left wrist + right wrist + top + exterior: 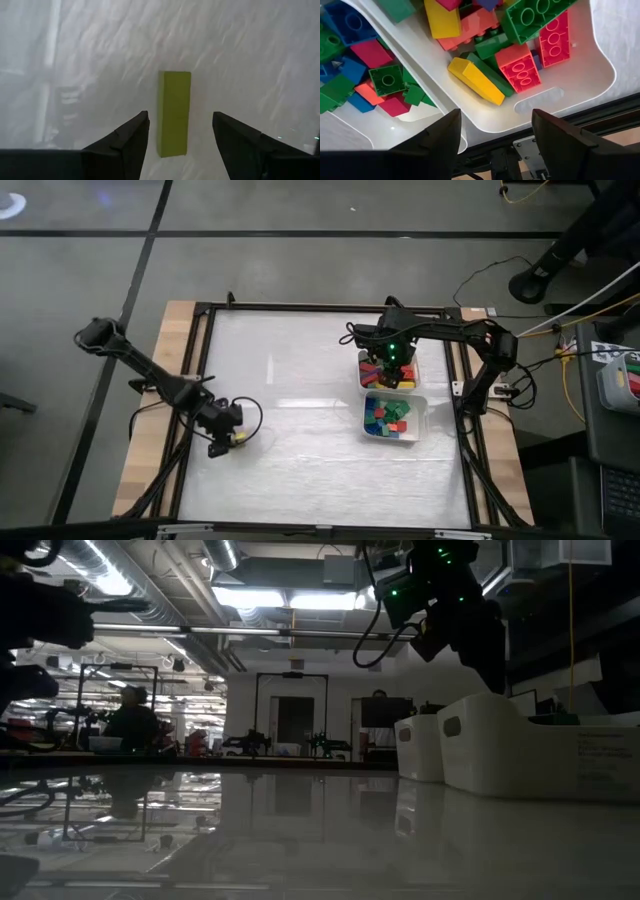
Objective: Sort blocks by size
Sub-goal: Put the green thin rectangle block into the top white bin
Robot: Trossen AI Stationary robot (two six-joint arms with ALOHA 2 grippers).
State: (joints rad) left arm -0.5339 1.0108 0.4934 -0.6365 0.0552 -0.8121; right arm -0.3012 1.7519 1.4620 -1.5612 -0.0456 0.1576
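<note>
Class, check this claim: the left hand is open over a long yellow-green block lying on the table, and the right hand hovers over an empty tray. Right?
Not quite. The left hand is open over the block, but the tray under the right hand is full of blocks, as the right wrist view shows.

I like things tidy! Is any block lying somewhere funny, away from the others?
Yes: one yellow-green bar lies alone on the table, between the open left gripper's fingers, far from the two white trays holding the other blocks.
</note>
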